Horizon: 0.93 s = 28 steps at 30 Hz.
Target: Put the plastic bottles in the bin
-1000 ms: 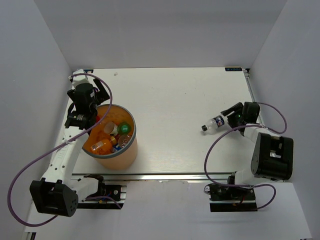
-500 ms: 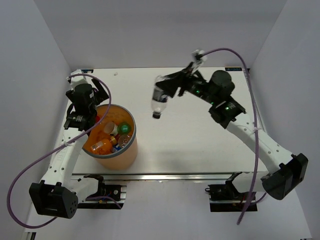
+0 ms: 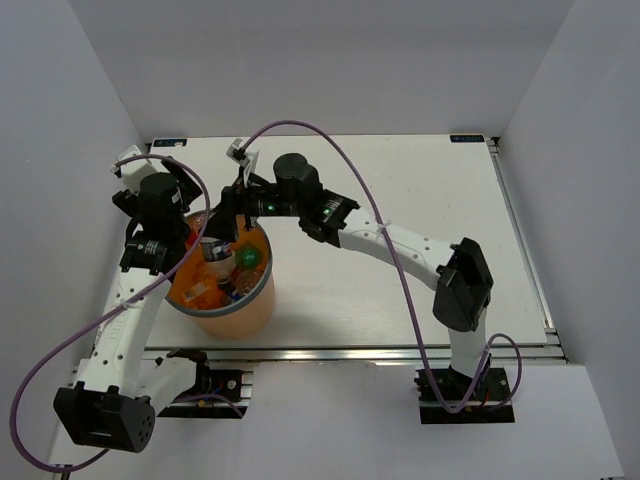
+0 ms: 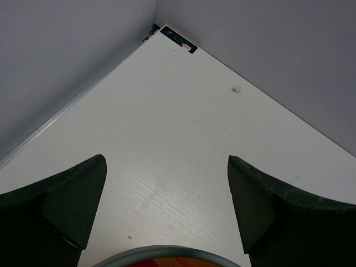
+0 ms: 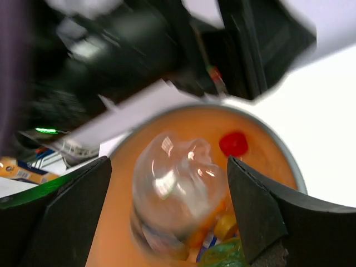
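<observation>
1 clear bottle [image 5: 178, 189] loose over the 1 bin [image 3: 255, 300], near-left on the table [image 3: 400, 200] | inside: 1 green bottle [image 3: 250, 258], 1 orange bottle [image 3: 197, 292], rest too jumbled to count | right gripper [image 3: 225, 225] wide, gripping nothing | left gripper [image 4: 167, 161] wide, empty, by the far rim

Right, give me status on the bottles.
Left end effector open, empty, beside bin. Right end effector open over bin, clear bottle loose between fingers. Nothing blocking.

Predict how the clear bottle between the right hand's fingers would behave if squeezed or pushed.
The clear bottle looks empty, so it is probably light. Its see-through plastic wall would likely dent under a firm squeeze. Round and glossy, it may well slip or roll.
</observation>
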Tool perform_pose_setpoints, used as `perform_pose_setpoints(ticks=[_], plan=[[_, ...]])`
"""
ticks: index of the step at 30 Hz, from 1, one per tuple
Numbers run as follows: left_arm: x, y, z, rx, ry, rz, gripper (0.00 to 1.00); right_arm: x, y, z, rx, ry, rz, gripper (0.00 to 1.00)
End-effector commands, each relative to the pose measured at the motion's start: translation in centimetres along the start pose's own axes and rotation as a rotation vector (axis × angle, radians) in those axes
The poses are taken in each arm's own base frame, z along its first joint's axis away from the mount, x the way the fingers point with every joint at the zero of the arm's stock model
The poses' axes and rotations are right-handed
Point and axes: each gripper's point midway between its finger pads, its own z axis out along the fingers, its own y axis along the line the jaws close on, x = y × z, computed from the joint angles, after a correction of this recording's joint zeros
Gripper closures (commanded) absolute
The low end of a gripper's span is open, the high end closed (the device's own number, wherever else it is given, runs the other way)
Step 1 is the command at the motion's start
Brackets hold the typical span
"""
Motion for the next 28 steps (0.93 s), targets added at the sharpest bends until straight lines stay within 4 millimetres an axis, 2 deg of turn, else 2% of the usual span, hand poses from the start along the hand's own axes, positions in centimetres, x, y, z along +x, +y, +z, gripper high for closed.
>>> perform_pose_setpoints(ticks=[1,4,5,6,7,8,9,10,11,12,13,14,15,16,17,18,19,20,21,22,23,24,25,26,28], plan=[[-0.8,1.3,-0.5,-0.054,-0.033,-0.024,0.02,-4.0,2.9,-0.7,-0.051,-0.054,-0.031,0.11],[-0.8,1.2,-0.5,-0.050,-0.035,-0.025,0.02,-5.5,2.5,-1.8,0.002,-0.089,-0.073,0.11],[-0.7,1.2,-0.5,-0.050,-0.034,-0.023,0.02,-5.1,1.9,-2.2,0.022,-0.089,-0.079,0.11],[-0.7,1.2,-0.4,-0.051,-0.033,-0.022,0.02,-6.4,2.2,-3.3,0.051,-0.124,-0.095,0.11],[-0.7,1.2,-0.4,-0.052,-0.031,-0.020,0.02,-6.9,1.3,-4.2,0.078,-0.141,-0.092,0.11],[-0.6,1.2,-0.4,-0.053,-0.028,-0.020,0.02,-6.2,0.3,-5.0,0.103,-0.142,-0.079,0.11],[-0.6,1.2,-0.3,-0.052,-0.027,-0.019,0.02,-7.4,0.7,-6.8,0.103,-0.174,-0.080,0.11],[-0.6,1.1,-0.3,-0.050,-0.028,-0.020,0.02,-8.4,-1.5,-8.8,0.145,-0.206,-0.033,0.11],[-0.5,1.1,-0.3,-0.047,-0.026,-0.018,0.02,-9.3,-2.1,-10.4,0.144,-0.245,-0.028,0.11],[-0.5,1.0,-0.3,-0.039,-0.026,-0.019,0.02,-8.0,-2.9,-12.6,0.157,-0.238,0.007,0.11],[-0.5,0.8,-0.3,-0.030,-0.024,-0.018,0.02,-8.7,-5.7,-15.5,0.226,-0.280,0.052,0.11],[-0.4,0.7,-0.3,-0.023,-0.021,-0.015,0.02,-8.4,-6.8,-17.3,0.267,-0.298,0.064,0.11],[-0.5,0.5,-0.2,-0.011,-0.023,-0.013,0.02,-6.8,-8.3,-19.8,0.362,-0.310,0.092,0.11],[-0.6,0.5,-0.3,-0.007,-0.030,-0.014,0.02,-6.4,-10.5,-22.3,0.465,-0.323,0.073,0.11],[-0.2,0.6,-0.2,-0.006,-0.028,-0.010,0.02,-6.8,-11.6,-25.2,0.605,-0.380,0.066,0.11],[-0.5,0.4,-0.3,0.004,-0.040,-0.012,0.02,-3.7,-13.6,-27.2,0.729,-0.333,0.115,0.11],[-0.5,0.1,-0.3,0.023,-0.036,-0.012,0.02,-2.6,-15.0,-29.3,0.831,-0.327,0.096,0.11],[-0.3,-0.1,-0.3,0.036,-0.032,-0.011,0.02,-3.1,-15.4,-32.4,0.981,-0.393,0.074,0.11],[-0.4,-0.4,-0.3,0.054,-0.031,-0.012,0.02,-2.1,-15.8,-33.9,1.053,-0.395,0.067,0.11],[-0.2,-1.1,-0.3,0.089,-0.021,-0.010,0.02,0.6,-16.7,-35.4,1.127,-0.370,0.078,0.11],[-0.1,-1.4,-0.3,0.103,-0.017,-0.007,0.02,0.4,-15.8,-36.9,1.167,-0.409,0.049,0.11],[0.0,-1.6,-0.2,0.113,-0.018,-0.010,0.02,0.8,-16.0,-38.9,1.258,-0.452,0.044,0.11],[0.1,-1.9,-0.2,0.128,-0.010,-0.009,0.02,2.3,-16.3,-39.8,1.294,-0.455,0.043,0.10],[0.3,-2.0,-0.1,0.131,-0.005,-0.007,0.02,1.8,-15.6,-41.1,1.327,-0.493,0.005,0.11],[0.6,-2.0,0.0,0.127,0.006,-0.011,0.02,1.6,-15.3,-41.9,1.351,-0.520,-0.027,0.10]])
